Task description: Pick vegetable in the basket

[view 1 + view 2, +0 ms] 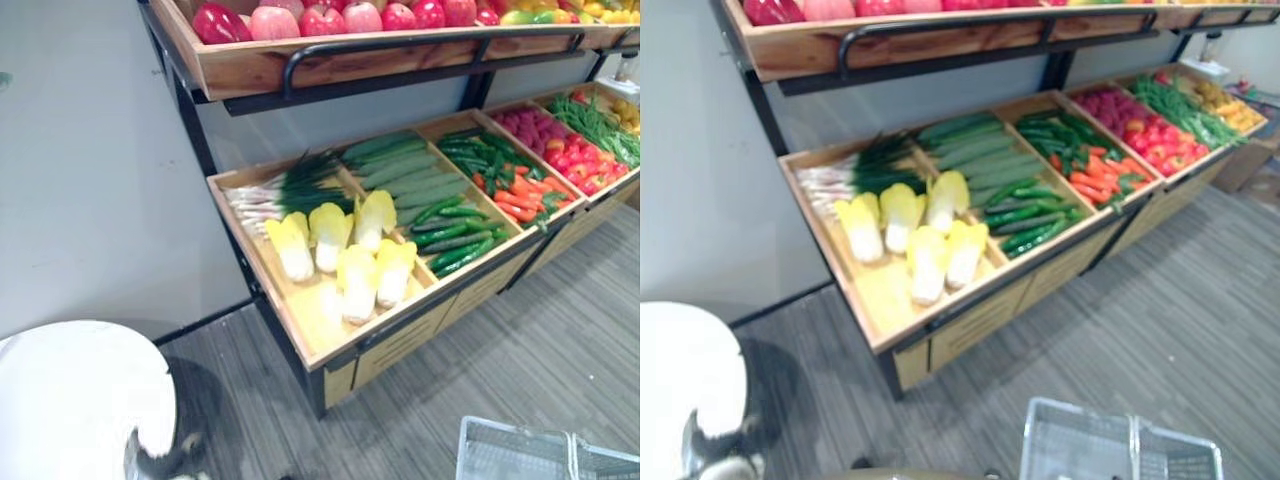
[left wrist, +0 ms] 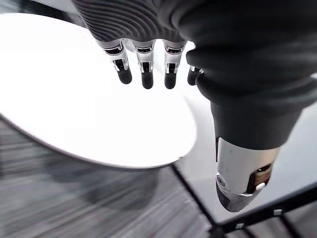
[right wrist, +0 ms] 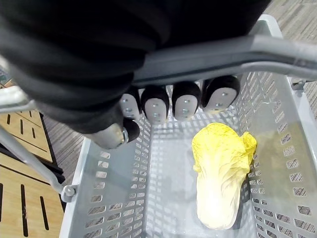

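The right hand [image 3: 185, 101] curls round the handle [image 3: 237, 52] of the grey basket [image 3: 277, 148]; a yellow cabbage [image 3: 220, 173] lies inside, lower right of the frame. The left hand [image 2: 146, 64] hangs slack-fingered over a white table [image 2: 74, 99].

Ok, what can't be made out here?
Basket: eye views, cut off by the bottom edge, contents hidden.
Top-shelf fruit: eye views, cut off by the top edge.
Yellow produce at far right: right eye view, too small to name.
Right hand, curled on the basket handle: right wrist view, palm hidden by its cover.
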Robot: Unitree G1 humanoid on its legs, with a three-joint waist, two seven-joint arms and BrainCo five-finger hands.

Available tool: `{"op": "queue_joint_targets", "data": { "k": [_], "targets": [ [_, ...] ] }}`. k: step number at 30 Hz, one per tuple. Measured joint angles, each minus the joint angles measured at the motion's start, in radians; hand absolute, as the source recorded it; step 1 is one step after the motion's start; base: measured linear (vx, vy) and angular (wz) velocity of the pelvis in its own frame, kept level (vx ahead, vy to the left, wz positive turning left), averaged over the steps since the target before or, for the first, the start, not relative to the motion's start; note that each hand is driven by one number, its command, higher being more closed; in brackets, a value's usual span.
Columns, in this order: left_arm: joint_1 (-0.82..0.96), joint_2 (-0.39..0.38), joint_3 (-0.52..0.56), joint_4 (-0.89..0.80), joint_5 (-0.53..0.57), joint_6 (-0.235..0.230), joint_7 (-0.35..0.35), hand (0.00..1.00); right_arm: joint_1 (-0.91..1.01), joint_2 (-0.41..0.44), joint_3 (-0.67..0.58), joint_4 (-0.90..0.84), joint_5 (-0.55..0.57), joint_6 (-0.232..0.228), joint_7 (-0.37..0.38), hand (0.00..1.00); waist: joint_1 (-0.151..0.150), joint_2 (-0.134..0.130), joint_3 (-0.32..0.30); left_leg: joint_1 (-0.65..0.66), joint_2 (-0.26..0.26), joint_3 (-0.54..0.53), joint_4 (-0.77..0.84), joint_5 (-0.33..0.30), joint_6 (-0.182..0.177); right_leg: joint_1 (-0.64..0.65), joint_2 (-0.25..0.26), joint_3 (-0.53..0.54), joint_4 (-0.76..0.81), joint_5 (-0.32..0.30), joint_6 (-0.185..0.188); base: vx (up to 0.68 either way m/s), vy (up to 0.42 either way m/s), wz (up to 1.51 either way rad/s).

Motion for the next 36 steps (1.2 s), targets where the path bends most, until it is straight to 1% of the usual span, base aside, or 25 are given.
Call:
{"op": "queue_joint_targets", "data": {
  "k": [1, 3, 7, 9, 13, 15, 18, 19, 20, 21, 22, 23, 24, 25, 26, 27, 28, 29, 30, 31, 32, 33, 34, 35, 36],
  "targets": [
    [0.000, 0.001, 0.000, 0.047, 0.001, 0.001, -0.011, 0.00, -0.004, 0.000, -0.015, 0.006, 0.000, 0.000, -0.001, 1.00, 0.000, 0.002, 0.001, 0.004, 0.000, 0.002, 0.000, 0.000, 0.001, 0.001, 0.001, 0.004, 0.000, 0.000, 0.000, 0.05, -0.006, -0.13],
    [0.000, 0.001, -0.001, 0.130, 0.008, 0.016, -0.056, 0.00, -0.013, -0.002, -0.022, 0.008, 0.000, 0.000, -0.004, 1.00, -0.001, 0.011, -0.001, 0.019, 0.004, 0.017, 0.000, -0.002, -0.002, 0.004, 0.004, 0.015, 0.000, 0.001, 0.001, 0.05, -0.013, -0.20],
    [0.016, 0.001, -0.008, 0.195, 0.009, 0.024, -0.155, 0.00, -0.032, -0.018, -0.022, 0.008, -0.001, 0.000, -0.002, 1.00, -0.004, 0.031, 0.001, 0.052, 0.014, 0.065, 0.000, -0.018, -0.011, 0.000, 0.013, 0.065, 0.004, 0.000, 0.000, 0.05, -0.012, -0.39],
    [0.015, 0.001, -0.049, 0.201, 0.034, 0.030, -0.208, 0.00, -0.033, -0.028, -0.022, 0.008, -0.001, 0.000, 0.000, 1.00, -0.005, 0.036, 0.005, 0.070, 0.015, 0.086, 0.000, -0.026, -0.011, 0.000, 0.015, 0.089, 0.006, 0.000, -0.001, 0.04, -0.001, -0.27],
    [-0.005, 0.000, -0.133, 0.232, 0.043, 0.027, -0.260, 0.00, -0.030, -0.037, -0.025, 0.013, -0.002, 0.002, 0.008, 1.00, -0.007, 0.041, 0.004, 0.088, 0.010, 0.108, 0.000, -0.032, -0.012, -0.001, 0.010, 0.105, 0.013, -0.007, -0.005, 0.02, 0.011, -0.17],
    [-0.014, 0.000, -0.172, 0.232, 0.045, 0.017, -0.283, 0.00, -0.029, -0.037, -0.032, 0.016, -0.002, 0.004, 0.019, 1.00, -0.010, 0.040, 0.006, 0.097, 0.007, 0.115, 0.000, -0.036, -0.012, -0.005, 0.006, 0.113, 0.030, -0.014, 0.000, 0.01, 0.018, -0.13],
    [-0.032, 0.003, -0.230, 0.256, 0.046, 0.015, -0.307, 0.00, -0.030, -0.035, -0.032, -0.002, -0.003, 0.005, 0.035, 1.00, -0.012, 0.032, 0.009, 0.111, 0.002, 0.165, 0.000, -0.049, -0.018, -0.046, 0.001, 0.166, 0.064, -0.024, -0.003, -0.02, 0.041, -0.47],
    [-0.049, 0.010, -0.256, 0.275, 0.047, 0.021, -0.318, 0.00, -0.032, -0.029, -0.016, -0.032, -0.004, 0.006, 0.041, 1.00, -0.018, 0.025, 0.010, 0.098, -0.003, 0.192, 0.000, -0.051, -0.017, -0.081, -0.001, 0.198, 0.070, -0.021, 0.000, -0.05, 0.049, -0.66],
    [-0.065, 0.019, -0.287, 0.278, 0.048, 0.021, -0.325, 0.00, -0.041, -0.015, -0.003, -0.066, -0.004, 0.006, 0.041, 1.00, -0.031, 0.014, 0.020, 0.083, -0.008, 0.222, 0.000, -0.051, -0.017, -0.118, -0.002, 0.229, 0.076, -0.011, 0.016, -0.06, 0.046, -0.66],
    [-0.074, 0.026, -0.301, 0.278, 0.048, 0.021, -0.325, 0.00, -0.045, -0.006, 0.004, -0.082, -0.004, 0.006, 0.041, 1.00, -0.036, 0.008, 0.026, 0.078, -0.011, 0.235, 0.000, -0.051, -0.017, -0.131, -0.002, 0.242, 0.074, -0.010, 0.019, -0.07, 0.035, -0.67],
    [-0.094, 0.043, -0.312, 0.281, 0.048, 0.021, -0.325, 0.00, -0.053, 0.013, 0.019, -0.110, -0.004, 0.006, 0.040, 1.00, -0.036, -0.005, 0.049, 0.083, -0.012, 0.267, 0.000, -0.051, -0.014, -0.142, -0.002, 0.253, 0.067, -0.008, 0.019, -0.06, 0.019, -0.57],
    [-0.109, 0.056, -0.311, 0.280, 0.048, 0.021, -0.325, 0.00, -0.053, 0.028, 0.022, -0.125, -0.004, 0.008, 0.039, 1.00, -0.037, -0.007, 0.056, 0.089, -0.009, 0.288, 0.005, -0.047, -0.008, -0.143, -0.004, 0.234, 0.059, -0.006, 0.007, -0.04, 0.016, -0.69],
    [-0.121, 0.069, -0.309, 0.277, 0.048, 0.020, -0.325, 0.00, -0.052, 0.039, 0.026, -0.137, -0.005, 0.011, 0.038, 1.00, -0.042, -0.019, 0.068, 0.101, -0.002, 0.322, 0.007, -0.045, -0.006, -0.144, -0.016, 0.169, 0.059, -0.007, -0.037, 0.01, 0.011, -0.80],
    [-0.119, 0.082, -0.304, 0.270, 0.050, 0.021, -0.325, 0.00, -0.055, 0.041, 0.038, -0.138, -0.009, 0.017, 0.039, 1.00, -0.046, -0.015, 0.076, 0.113, 0.013, 0.360, 0.007, -0.045, -0.007, -0.144, -0.030, 0.053, 0.072, 0.000, -0.119, 0.05, 0.017, -1.10],
    [-0.115, 0.091, -0.292, 0.268, 0.062, 0.021, -0.325, 0.00, -0.055, 0.038, 0.063, -0.143, -0.013, 0.019, 0.040, 1.00, -0.047, -0.028, 0.074, 0.133, 0.023, 0.399, 0.009, -0.050, -0.013, -0.154, -0.036, -0.035, 0.092, 0.085, -0.158, 0.05, -0.002, -1.10],
    [-0.114, 0.094, -0.281, 0.269, 0.072, 0.022, -0.325, 0.00, -0.057, 0.038, 0.074, -0.145, -0.017, 0.020, 0.041, 1.00, -0.047, -0.032, 0.075, 0.134, 0.036, 0.419, 0.022, -0.060, -0.018, -0.160, -0.029, -0.072, 0.100, 0.115, -0.136, 0.01, -0.037, -1.16],
    [-0.117, 0.094, -0.278, 0.268, 0.077, 0.021, -0.326, 0.00, -0.059, 0.035, 0.101, -0.153, -0.030, 0.019, 0.040, 1.00, -0.050, -0.030, 0.085, 0.136, 0.055, 0.451, 0.070, -0.096, -0.012, -0.164, -0.014, -0.107, 0.097, 0.154, -0.153, -0.05, -0.052, -1.22],
    [-0.122, 0.087, -0.278, 0.267, 0.077, 0.020, -0.326, 0.00, -0.065, 0.025, 0.117, -0.164, -0.043, 0.018, 0.041, 1.00, -0.052, -0.030, 0.089, 0.144, 0.045, 0.461, 0.080, -0.124, -0.003, -0.179, -0.003, -0.096, 0.078, 0.190, -0.157, -0.07, -0.038, -1.44],
    [-0.121, 0.085, -0.277, 0.265, 0.076, 0.021, -0.326, 0.00, -0.077, 0.018, 0.136, -0.164, -0.045, 0.019, 0.043, 1.00, -0.049, -0.026, 0.089, 0.154, 0.043, 0.503, 0.079, -0.129, 0.007, -0.179, 0.014, -0.071, 0.020, 0.243, -0.162, -0.08, -0.016, -1.23],
    [-0.123, 0.081, -0.277, 0.259, 0.076, 0.020, -0.326, 0.00, -0.087, 0.017, 0.144, -0.167, -0.047, 0.020, 0.045, 1.00, -0.049, -0.012, 0.097, 0.156, 0.059, 0.538, 0.081, -0.128, 0.006, -0.183, 0.009, -0.065, 0.014, 0.232, -0.164, -0.05, -0.023, -0.88],
    [-0.126, 0.069, -0.280, 0.240, 0.074, 0.019, -0.326, 0.00, -0.077, 0.011, 0.136, -0.167, -0.050, 0.027, 0.044, 1.00, -0.054, -0.002, 0.101, 0.155, 0.074, 0.570, 0.111, -0.130, 0.006, -0.215, -0.023, -0.126, 0.223, 0.044, -0.176, 0.01, -0.026, -0.50],
    [-0.122, 0.069, -0.281, 0.225, 0.073, 0.018, -0.326, 0.00, -0.074, 0.007, 0.135, -0.167, -0.052, 0.033, 0.044, 1.00, -0.053, 0.002, 0.103, 0.166, 0.084, 0.581, 0.127, -0.129, 0.005, -0.210, -0.038, -0.146, 0.300, -0.011, -0.156, 0.05, -0.029, -0.42],
    [-0.118, 0.069, -0.280, 0.225, 0.073, 0.020, -0.326, 0.00, -0.073, 0.008, 0.136, -0.167, -0.053, 0.041, 0.044, 1.00, -0.052, -0.001, 0.100, 0.171, 0.087, 0.595, 0.136, -0.129, 0.005, -0.207, -0.040, -0.149, 0.306, -0.019, -0.141, 0.06, -0.038, -0.50],
    [-0.110, 0.071, -0.276, 0.225, 0.073, 0.021, -0.326, 0.00, -0.072, 0.011, 0.139, -0.167, -0.056, 0.047, 0.045, 1.00, -0.045, -0.010, 0.095, 0.174, 0.088, 0.616, 0.154, -0.129, 0.005, -0.210, -0.027, -0.136, 0.280, -0.018, -0.120, 0.00, -0.108, -0.75],
    [-0.109, 0.071, -0.276, 0.227, 0.073, 0.021, -0.326, 0.00, -0.075, 0.010, 0.146, -0.170, -0.069, 0.046, 0.045, 1.00, -0.036, -0.009, 0.091, 0.172, 0.095, 0.639, 0.167, -0.130, 0.005, -0.201, -0.002, -0.114, 0.226, -0.012, -0.108, -0.03, -0.176, -1.05]
  ]
}}
